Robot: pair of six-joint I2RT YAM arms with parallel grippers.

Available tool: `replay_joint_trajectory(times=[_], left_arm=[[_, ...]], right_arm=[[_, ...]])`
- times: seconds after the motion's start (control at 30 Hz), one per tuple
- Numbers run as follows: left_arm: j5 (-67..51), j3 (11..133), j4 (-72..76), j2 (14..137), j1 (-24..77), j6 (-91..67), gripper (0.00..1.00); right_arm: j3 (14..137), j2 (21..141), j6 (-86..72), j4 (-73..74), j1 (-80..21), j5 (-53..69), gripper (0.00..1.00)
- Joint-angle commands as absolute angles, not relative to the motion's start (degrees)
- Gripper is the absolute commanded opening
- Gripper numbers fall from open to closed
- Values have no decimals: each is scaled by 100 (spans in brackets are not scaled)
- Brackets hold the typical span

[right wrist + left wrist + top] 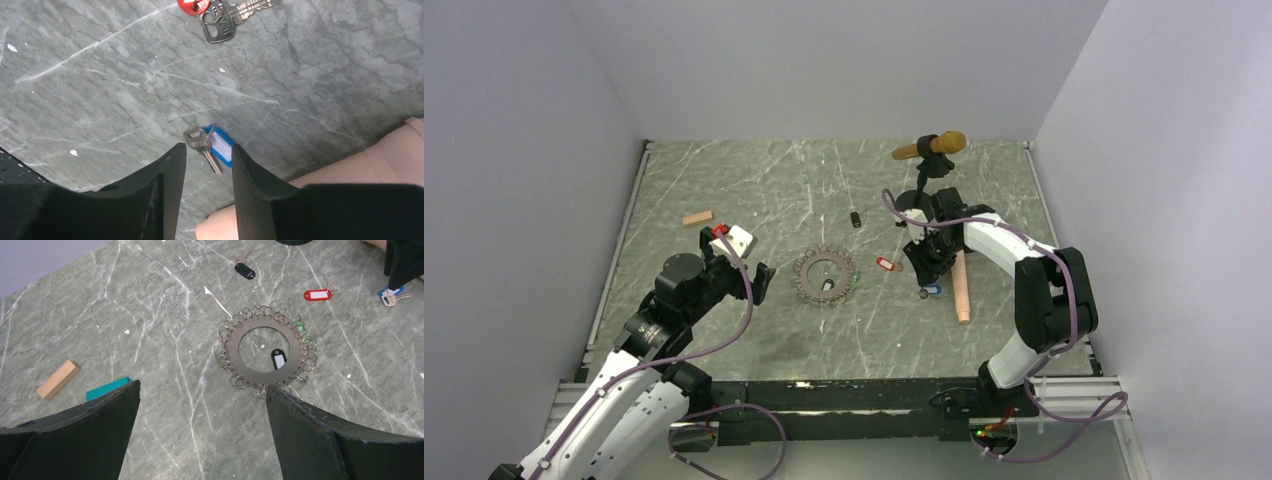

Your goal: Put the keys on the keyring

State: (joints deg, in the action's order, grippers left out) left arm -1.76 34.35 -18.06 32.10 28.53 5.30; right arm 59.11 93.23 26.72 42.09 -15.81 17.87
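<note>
Right wrist, lower middle: right gripper (207, 152) slightly apart astride small silver key with blue plastic tag (216, 148), lying flat, so may scrape marble tabletop (100, 75) or pinch tag only; left gripper (202, 387) wide apart below flat grey loop-fringed metal keyring (232, 346), centre of left wrist view.

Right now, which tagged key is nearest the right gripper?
The blue-tagged key, lying at the gap between the right gripper's fingertips; the red-tagged key lies farther off.
</note>
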Motion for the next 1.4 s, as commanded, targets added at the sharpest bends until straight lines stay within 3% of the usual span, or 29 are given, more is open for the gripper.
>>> replay_joint_trajectory(times=[0.0,0.33,0.47,0.67,0.9,1.1,1.27,1.37], left_arm=[[-366,3579,-1666,3191,2745,493,99],[-389,3560,-1662,3129,2690,482,99],[-436,3568,-1661,3160,2677,483,99],[-834,3526,-1519,3076,2639,478,99],[-3339,2904,289,2721,2619,104,99],[-4336,2825,1917,3277,2680,-845,88],[-4319,2754,2443,3358,2958,-98,83],[-4327,2827,2698,3653,3161,-70,69]], right_arm=[[6143,9547,2361,4246,-1652,1839,37],[6275,9887,2307,4372,-1779,1658,18],[6267,9857,2341,4381,-1799,1624,1],[6491,9520,2680,4596,-1801,2090,0],[7846,8977,5140,6112,-1889,4030,0],[8471,8500,6936,7145,-2050,5075,0],[7381,7094,6299,4797,-2535,5219,0],[6310,6223,5648,3118,-2980,5045,0]])
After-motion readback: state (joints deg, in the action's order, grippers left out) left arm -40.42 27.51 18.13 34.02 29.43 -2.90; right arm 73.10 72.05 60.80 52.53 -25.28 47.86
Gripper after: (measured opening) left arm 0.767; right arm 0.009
